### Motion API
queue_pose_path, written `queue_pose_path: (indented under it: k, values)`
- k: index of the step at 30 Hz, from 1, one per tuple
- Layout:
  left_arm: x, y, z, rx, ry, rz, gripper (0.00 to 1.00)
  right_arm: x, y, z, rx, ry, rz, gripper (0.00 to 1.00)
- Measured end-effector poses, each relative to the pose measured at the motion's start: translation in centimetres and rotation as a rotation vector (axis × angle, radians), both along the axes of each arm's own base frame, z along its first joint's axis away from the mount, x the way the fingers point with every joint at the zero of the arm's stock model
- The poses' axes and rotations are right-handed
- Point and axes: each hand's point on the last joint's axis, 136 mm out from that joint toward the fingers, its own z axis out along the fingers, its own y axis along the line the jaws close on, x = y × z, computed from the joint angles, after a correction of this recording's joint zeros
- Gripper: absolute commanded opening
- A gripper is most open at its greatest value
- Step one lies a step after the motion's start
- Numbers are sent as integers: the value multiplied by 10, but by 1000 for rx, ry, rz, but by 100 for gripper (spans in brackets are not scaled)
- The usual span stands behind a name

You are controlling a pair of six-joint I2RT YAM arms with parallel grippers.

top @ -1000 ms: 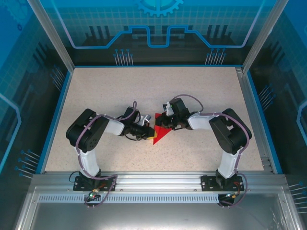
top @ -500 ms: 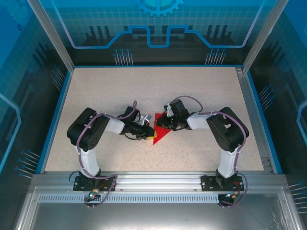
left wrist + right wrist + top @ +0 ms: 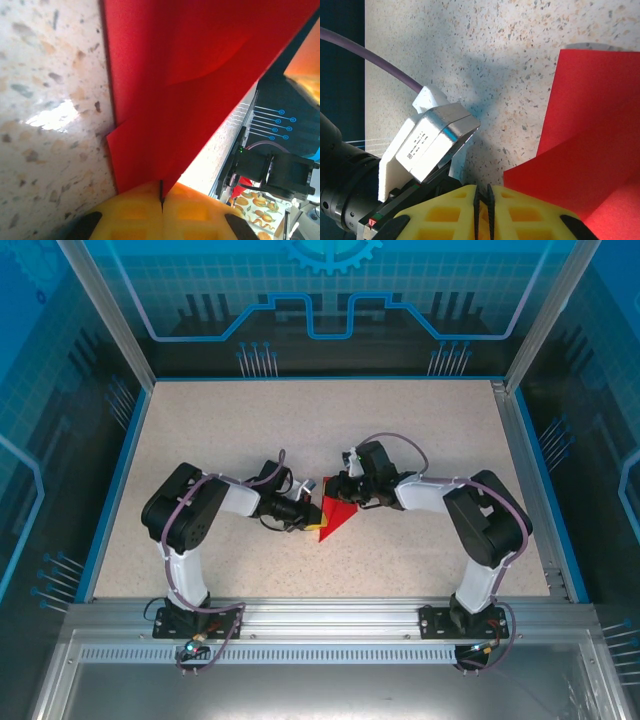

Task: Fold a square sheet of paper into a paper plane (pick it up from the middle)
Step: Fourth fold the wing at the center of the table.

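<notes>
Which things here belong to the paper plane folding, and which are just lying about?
Part of the job: red paper sheet, left gripper, right gripper.
Just surroundings: speckled table, blue back panel.

Left gripper (image 3: 161, 200): my yellow pads (image 3: 132, 210) pinch the bright red folded paper sheet (image 3: 165, 100) by its edge.
Right gripper (image 3: 483, 197): pads slightly apart, just beside it.
Left arm (image 3: 190, 515), right arm (image 3: 482, 515): elbows splayed outward from it.
</notes>
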Motion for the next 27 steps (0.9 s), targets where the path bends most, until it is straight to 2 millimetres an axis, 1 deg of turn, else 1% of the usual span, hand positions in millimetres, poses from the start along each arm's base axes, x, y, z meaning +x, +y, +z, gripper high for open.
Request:
queue_pose_path:
  k: [5,11,17,23,27]
  values:
    - [0,0,0,-5,15,-4,4,-2,3,-2,2,5,7,15]
    - [0,0,0,-10,32,-8,4,-2,1,-17,-22,33,-5,15]
    - [0,0,0,-15,39,-11,4,-2,0,-24,-35,44,-11,15]
    - [0,1,0,-17,33,-18,5,-2,-3,-37,-60,63,-22,14]
    - [0,1,0,-16,36,-18,5,-1,-3,-41,-67,70,-24,14]
